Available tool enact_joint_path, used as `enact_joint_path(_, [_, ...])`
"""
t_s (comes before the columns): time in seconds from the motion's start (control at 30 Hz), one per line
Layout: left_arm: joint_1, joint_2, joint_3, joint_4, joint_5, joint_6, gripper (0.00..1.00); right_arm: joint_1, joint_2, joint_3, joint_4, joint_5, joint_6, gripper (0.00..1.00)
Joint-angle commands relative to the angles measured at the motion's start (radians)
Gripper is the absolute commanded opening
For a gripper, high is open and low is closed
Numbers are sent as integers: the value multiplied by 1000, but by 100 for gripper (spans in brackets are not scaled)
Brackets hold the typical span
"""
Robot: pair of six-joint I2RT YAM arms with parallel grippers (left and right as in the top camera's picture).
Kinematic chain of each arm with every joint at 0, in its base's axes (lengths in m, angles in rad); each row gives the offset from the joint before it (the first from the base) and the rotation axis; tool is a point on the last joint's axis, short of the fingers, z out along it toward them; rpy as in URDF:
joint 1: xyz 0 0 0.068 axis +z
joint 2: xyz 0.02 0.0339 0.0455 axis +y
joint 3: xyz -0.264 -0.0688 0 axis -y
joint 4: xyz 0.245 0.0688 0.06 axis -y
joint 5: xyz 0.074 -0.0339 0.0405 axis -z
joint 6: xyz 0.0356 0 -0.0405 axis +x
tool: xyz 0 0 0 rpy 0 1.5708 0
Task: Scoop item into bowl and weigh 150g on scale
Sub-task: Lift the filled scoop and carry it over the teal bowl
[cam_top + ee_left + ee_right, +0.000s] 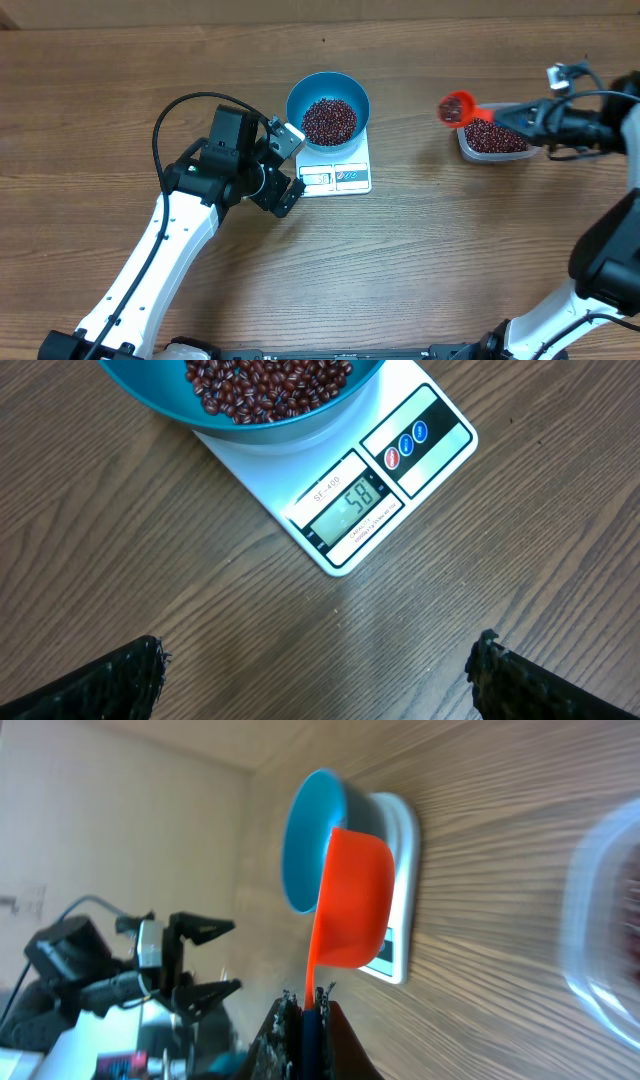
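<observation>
Left wrist crops most of the bowl [160, 395] on the scale [270, 470]

**Blue, red-brown and white on brown wood**

The bowl [298, 93] is bright blue, and the beans [328, 120] in it are dark red-brown. The scale [352, 160] is white, with one red and two blue buttons [405, 444] and a grey-green display [352, 506] with dark digits. At three o'clock from the bowl, the scoop [456, 107] is orange-red. The counter [450, 250] is brown with streaked grain.
</observation>
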Motion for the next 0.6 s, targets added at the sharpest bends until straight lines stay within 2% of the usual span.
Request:
enact_joint_path(0.0, [5,-21,-3,2,2,-10,100,89,4,-4,5,-62,-15,4])
enact_joint_path(0.17, [5,-21,-3,2,2,-10,99,205,4,4,32,-61,9,4])
enact_joint_path(0.3, [5,-21,-3,2,2,-10,100,293,4,28,138,-28,160,4])
enact_joint_path(0.4, [5,-21,-3,2,2,-10,100,373,4,72,244,78,316,4])
enact_joint_path(0.57, [5,-21,-3,2,2,-10,99,528,4,208,340,398,503,4])
